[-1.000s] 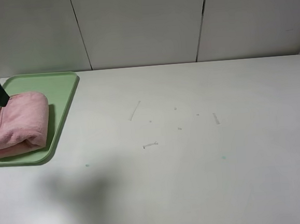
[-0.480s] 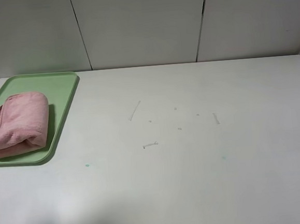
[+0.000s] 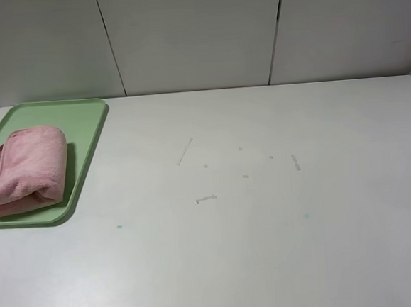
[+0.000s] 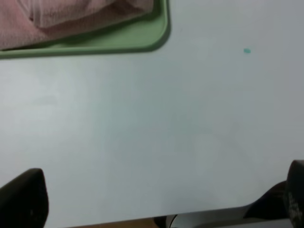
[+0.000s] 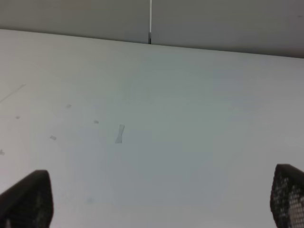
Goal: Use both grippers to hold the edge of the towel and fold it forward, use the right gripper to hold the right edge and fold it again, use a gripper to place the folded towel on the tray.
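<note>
The pink towel (image 3: 20, 170) lies folded on the green tray (image 3: 82, 127) at the far left of the white table. Neither gripper shows in the exterior high view. In the left wrist view the towel (image 4: 71, 16) and the tray's rim (image 4: 95, 45) are ahead of my left gripper (image 4: 156, 199), which is open and empty over bare table near the front edge. My right gripper (image 5: 156, 199) is open and empty above the table, facing the back wall.
The white table (image 3: 268, 227) carries small scratches and specks near its middle (image 3: 205, 198). A panelled wall runs along the table's back edge. The table's front edge shows in the left wrist view (image 4: 199, 211).
One second ago my left gripper was in the air at the left edge of the exterior high view. It has since drawn back out of the exterior high view. The towel stays on the tray.
</note>
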Robot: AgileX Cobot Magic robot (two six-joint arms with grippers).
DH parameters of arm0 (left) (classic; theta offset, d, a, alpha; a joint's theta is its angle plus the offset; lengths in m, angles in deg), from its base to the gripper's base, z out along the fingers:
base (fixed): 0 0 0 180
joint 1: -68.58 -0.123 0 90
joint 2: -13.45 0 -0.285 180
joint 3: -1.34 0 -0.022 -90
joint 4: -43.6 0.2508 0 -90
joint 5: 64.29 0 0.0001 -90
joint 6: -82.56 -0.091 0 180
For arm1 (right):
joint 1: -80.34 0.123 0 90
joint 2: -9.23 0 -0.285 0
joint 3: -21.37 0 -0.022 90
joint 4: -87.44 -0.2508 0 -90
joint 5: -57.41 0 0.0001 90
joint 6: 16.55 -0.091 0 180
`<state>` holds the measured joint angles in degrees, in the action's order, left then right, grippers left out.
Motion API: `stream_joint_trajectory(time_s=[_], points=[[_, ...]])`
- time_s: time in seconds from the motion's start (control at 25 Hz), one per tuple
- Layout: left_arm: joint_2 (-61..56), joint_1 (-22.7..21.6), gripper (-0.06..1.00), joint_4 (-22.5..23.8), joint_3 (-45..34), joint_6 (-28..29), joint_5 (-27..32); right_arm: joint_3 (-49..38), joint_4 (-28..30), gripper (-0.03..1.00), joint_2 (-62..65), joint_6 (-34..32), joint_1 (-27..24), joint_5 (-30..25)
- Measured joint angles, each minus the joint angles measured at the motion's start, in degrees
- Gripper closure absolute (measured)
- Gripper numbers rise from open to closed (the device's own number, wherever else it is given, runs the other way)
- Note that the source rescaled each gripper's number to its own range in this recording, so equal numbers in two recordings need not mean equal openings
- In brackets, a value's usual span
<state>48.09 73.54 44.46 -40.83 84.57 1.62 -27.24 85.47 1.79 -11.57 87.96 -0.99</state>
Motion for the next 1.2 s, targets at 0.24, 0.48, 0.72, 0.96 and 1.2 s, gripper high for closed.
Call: stream_joint_trajectory(time_s=[0.24, 0.48, 0.72, 0.96, 1.2], points=[[-7.8, 0.0, -0.06, -0.1, -5.3, 0.0, -1.4, 0.0, 0.0, -0.03, 0.0, 0.0, 0.0, 0.0], [-14.6, 0.0, -0.06, -0.1, -5.2, 0.0, -1.9, 0.0, 0.0, -0.03, 0.0, 0.0, 0.0, 0.0], [-19.4, 0.0, -0.06, -0.5, -7.1, -0.8, -4.8, 0.0, 0.0, -0.03, 0.0, 0.0, 0.0, 0.0], [-25.8, 0.0, -0.06, -0.9, -7.2, -1.2, -5.0, 0.0, 0.0, -0.03, 0.0, 0.0, 0.0, 0.0], [-27.2, 0.0, -0.06, -1.2, -7.2, -2.0, -5.0, 0.0, 0.0, -0.03, 0.0, -0.2, 0.0, 0.0]])
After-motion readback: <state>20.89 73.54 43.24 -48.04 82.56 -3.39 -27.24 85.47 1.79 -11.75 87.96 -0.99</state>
